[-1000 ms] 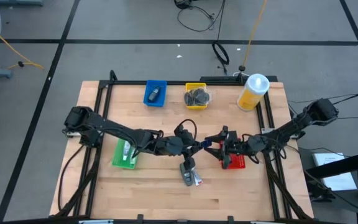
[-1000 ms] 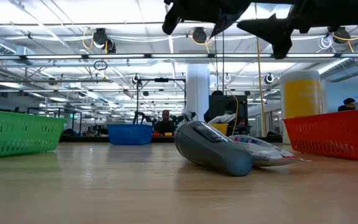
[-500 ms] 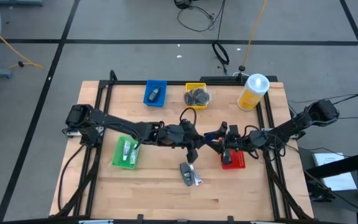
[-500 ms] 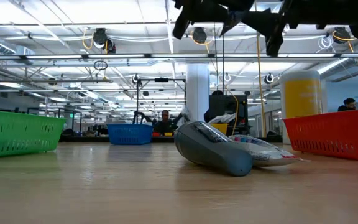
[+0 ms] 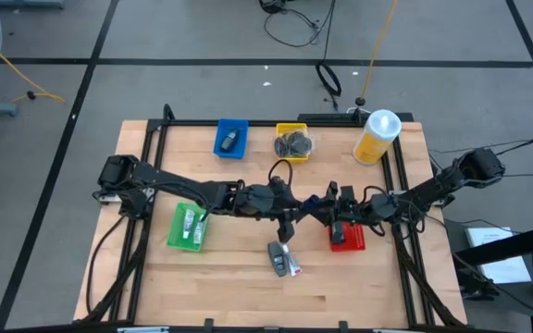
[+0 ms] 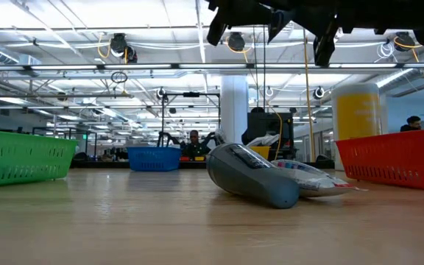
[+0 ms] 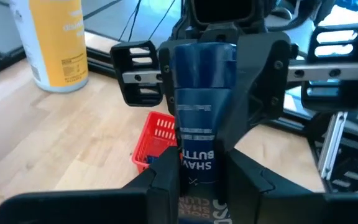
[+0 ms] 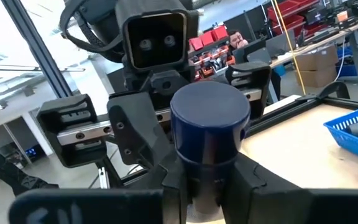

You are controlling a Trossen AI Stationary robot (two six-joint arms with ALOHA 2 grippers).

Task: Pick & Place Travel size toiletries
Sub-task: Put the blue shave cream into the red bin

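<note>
dark blue tube (image 7: 201,112) | white lettering "SHAV… BUTT…" | yellow bottle (image 7: 50,38) print: unreadable

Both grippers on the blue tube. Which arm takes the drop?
Right, probably: the right gripper grips the blue tube and the red tray lies just beside it, farther from the left gripper.

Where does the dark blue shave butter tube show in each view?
High view: dark blue tube, mid-table between both grippers.
Low view: not identifiable; arms at the top edge.
Left wrist view: centre, held by both grippers.
Right wrist view: centre, cap end.
Shared landmark: red tray.
</note>
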